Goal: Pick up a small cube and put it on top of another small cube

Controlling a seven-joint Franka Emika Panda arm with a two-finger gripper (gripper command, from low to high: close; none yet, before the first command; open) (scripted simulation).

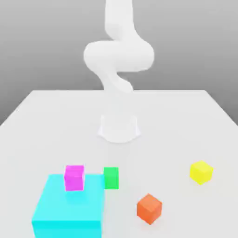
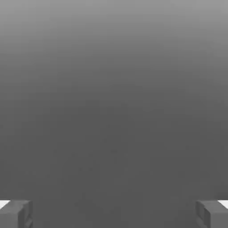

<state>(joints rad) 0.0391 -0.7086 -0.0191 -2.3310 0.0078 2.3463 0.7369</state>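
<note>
White arm (image 1: 118, 60) folded upright above its base, hand (image 2: 114, 213) spread wide

The big cyan block (image 1: 69, 209) runs off the bottom edge of the exterior view, so its near side is cut off. The top of the white arm (image 1: 118, 56) is cut off too. In the hand view, both fingertips (image 2: 15, 214) are cut off at the corners.

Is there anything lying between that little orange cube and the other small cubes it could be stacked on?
Nothing visible does. The orange cube sits alone on the white table. Bare table lies between it and the yellow cube, and between it and the green cube. The pink cube rests on the big cyan block.
</note>
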